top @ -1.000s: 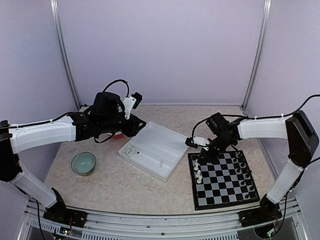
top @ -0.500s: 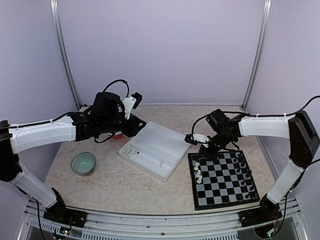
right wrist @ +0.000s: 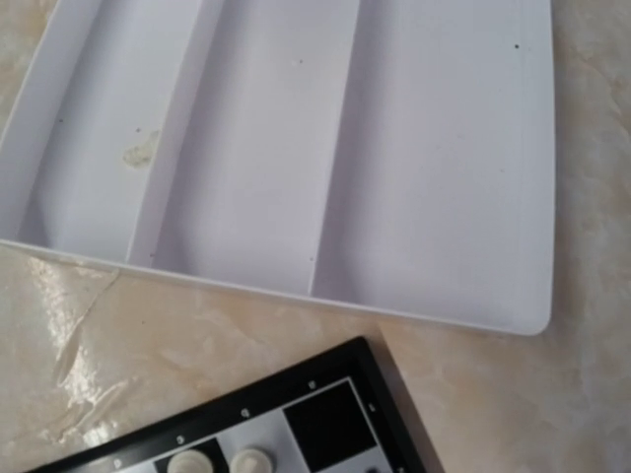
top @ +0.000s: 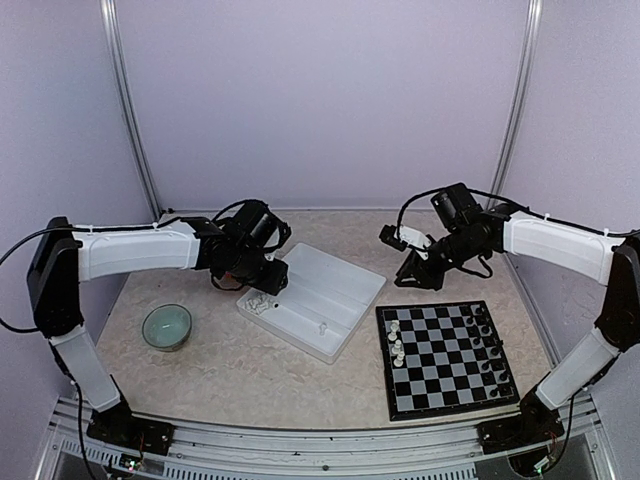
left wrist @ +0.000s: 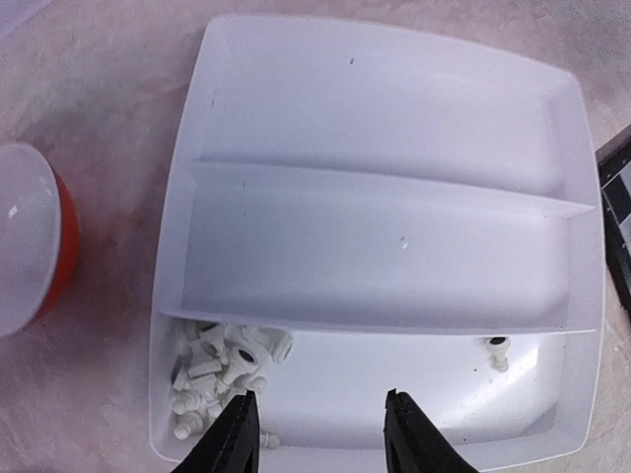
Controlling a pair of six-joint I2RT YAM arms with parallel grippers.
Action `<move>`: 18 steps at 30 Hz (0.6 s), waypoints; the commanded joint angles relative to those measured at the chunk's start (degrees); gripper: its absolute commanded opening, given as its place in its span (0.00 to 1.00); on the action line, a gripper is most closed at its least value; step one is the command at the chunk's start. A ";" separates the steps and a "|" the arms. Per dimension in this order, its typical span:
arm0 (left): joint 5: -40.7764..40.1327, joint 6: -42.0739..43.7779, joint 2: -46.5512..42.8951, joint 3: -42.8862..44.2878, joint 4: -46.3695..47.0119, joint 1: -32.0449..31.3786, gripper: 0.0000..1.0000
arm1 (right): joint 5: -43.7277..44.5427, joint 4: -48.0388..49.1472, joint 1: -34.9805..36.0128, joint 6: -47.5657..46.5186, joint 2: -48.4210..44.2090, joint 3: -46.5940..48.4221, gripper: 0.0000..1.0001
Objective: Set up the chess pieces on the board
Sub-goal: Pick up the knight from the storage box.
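The board [top: 445,362] lies at the right front. A few white chess pieces [top: 397,342] stand along its left edge and several black ones [top: 484,345] along its right. More white chess pieces [left wrist: 219,372] lie heaped in the end of the white tray's [left wrist: 385,246] nearest compartment, and one lone piece [left wrist: 498,351] sits at its other end. My left gripper [left wrist: 320,432] hangs open just above that compartment, beside the heap, holding nothing. My right gripper [top: 408,275] hovers past the board's far left corner [right wrist: 330,419]. Its fingers do not show in the right wrist view.
A teal bowl [top: 166,326] stands at the left front. A red bowl [left wrist: 30,246] sits just left of the tray. The tray [top: 330,290] lies between both arms, close to the board's far left corner.
My left arm has swung down from a raised pose to the tray's end with the heap of white pieces. My right gripper has drawn back and up from the board's far left squares.
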 commanded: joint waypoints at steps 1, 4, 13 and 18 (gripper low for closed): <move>0.51 -11.96 3.73 2.42 -6.56 0.97 0.44 | -1.64 0.95 -0.38 1.09 -0.09 0.17 0.22; -1.49 -15.53 6.20 3.87 -8.05 1.22 0.44 | -2.42 1.35 -0.38 1.09 0.13 -0.08 0.22; -2.49 -12.44 13.20 7.46 -13.14 1.64 0.42 | -3.34 2.71 -0.38 1.00 -0.57 -1.98 0.22; -5.92 -7.69 13.40 8.18 -16.50 0.97 0.47 | -4.12 2.92 -0.35 1.27 -0.08 -2.24 0.22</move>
